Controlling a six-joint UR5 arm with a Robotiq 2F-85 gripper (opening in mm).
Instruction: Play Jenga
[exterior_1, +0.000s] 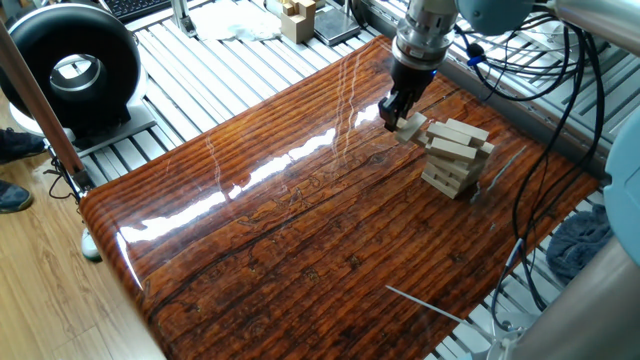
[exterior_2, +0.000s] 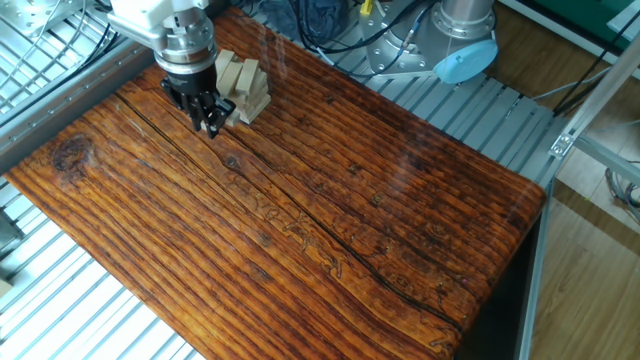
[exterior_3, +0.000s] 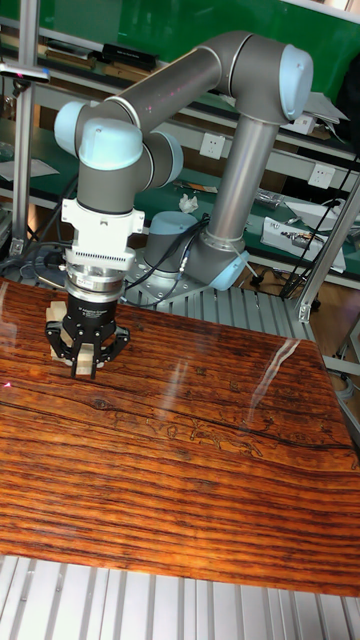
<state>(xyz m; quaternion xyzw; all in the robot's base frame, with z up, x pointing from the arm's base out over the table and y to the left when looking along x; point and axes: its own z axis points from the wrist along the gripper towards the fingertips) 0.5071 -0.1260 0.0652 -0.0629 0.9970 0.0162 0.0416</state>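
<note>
A short Jenga tower (exterior_1: 457, 157) of pale wooden bars is seen standing near the far right side of the shiny brown table (exterior_1: 300, 230), close to its edge. The bars are laid crosswise in layers, and the top ones are pushed a bit out of line. In the other fixed view the tower (exterior_2: 245, 85) is at the far left corner of the table. One loose block (exterior_1: 406, 128) is held just beside the tower, on its left, low over the wood. The gripper (exterior_1: 396, 117) is closed around this block, with one dark finger on each side of it. In the tall fixed view the block (exterior_3: 85, 363) is seen between the fingers, and most of the tower is hidden behind the gripper (exterior_3: 86, 357). Far off the table, a cluster of tan wooden pieces (exterior_1: 297, 17) is seen on the metal bench.
</note>
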